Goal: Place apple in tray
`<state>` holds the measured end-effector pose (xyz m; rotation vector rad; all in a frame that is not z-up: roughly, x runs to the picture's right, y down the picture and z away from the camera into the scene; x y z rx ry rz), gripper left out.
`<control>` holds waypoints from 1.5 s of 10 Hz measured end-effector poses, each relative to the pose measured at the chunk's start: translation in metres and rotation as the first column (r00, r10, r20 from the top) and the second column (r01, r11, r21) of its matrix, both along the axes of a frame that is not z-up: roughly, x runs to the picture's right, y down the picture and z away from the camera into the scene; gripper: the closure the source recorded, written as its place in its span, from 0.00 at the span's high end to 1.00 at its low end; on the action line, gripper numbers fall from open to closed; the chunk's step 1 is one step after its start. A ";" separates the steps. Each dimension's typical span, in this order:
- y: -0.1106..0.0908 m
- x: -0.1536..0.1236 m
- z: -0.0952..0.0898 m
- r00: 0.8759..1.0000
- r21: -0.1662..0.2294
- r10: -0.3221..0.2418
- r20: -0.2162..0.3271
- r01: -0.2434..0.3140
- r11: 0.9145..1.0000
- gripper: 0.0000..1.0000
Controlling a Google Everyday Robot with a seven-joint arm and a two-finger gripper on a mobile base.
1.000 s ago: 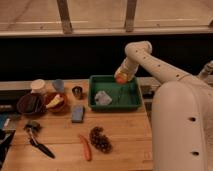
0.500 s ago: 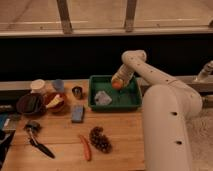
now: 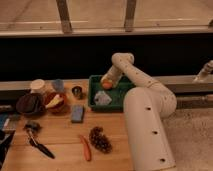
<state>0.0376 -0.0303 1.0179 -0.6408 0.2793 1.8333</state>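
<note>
Gripper (image 3: pixel 106 80) sits over the tray's (image 3: pixel 118 102) back-left corner w/ the apple (image 3: pixel 107 85) right under it — prob. being dropped off; jaw state: can't tell.

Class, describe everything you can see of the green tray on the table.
The tray is a green rectangular container with raised sides that looks like plastic. It lies flat at the back of the wooden table, right of a small metal cup. Inside it lie a crumpled pale grey object near the front left and the apple toward the back. The pincer reaches into it at the apple. The white arm hides its right end.
</note>
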 end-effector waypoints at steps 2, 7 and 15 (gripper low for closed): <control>0.002 0.000 0.000 1.000 -0.005 -0.007 -0.002 0.007 1.000 0.62; -0.019 -0.011 -0.020 0.999 0.048 -0.034 0.029 0.032 0.998 0.62; -0.075 0.002 -0.086 0.999 0.255 -0.035 -0.022 0.040 0.966 0.62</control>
